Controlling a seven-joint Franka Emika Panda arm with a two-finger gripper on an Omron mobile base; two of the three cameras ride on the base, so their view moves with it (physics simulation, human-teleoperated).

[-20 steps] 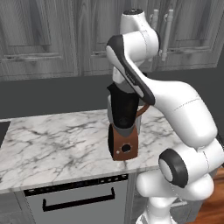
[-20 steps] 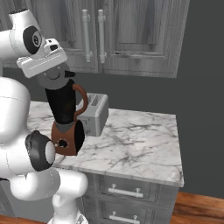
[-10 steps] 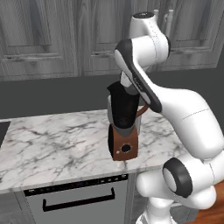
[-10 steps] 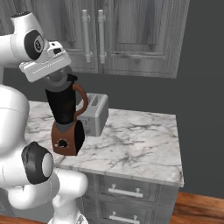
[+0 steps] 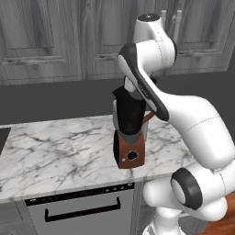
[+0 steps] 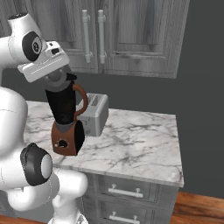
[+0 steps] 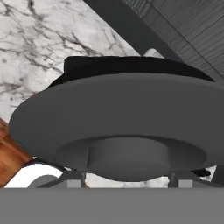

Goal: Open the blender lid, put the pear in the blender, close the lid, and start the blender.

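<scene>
The 2 base views look forward and down from behind, sharing the blender (image 5: 128, 133) on the counter (image 6: 135, 144). The hand view sits very close above the blender lid (image 7: 118, 118).

No text, label, brand, number or sign can be read anywhere in these pictures. The blender (image 5: 129, 133) carries no lettering on its dark jar or its reddish-brown base, and the round knob on that base has no marks around it that can be made out. The blender lid (image 7: 122, 124) is a plain grey disc with no writing on it. The toaster (image 6: 94, 114) shows bare silver sides. The dishwasher (image 5: 80, 209) below the counter has a dark control strip with a few faint light specks along it, too small to read as figures or words. The cabinet doors (image 6: 127, 35) are unmarked.
</scene>
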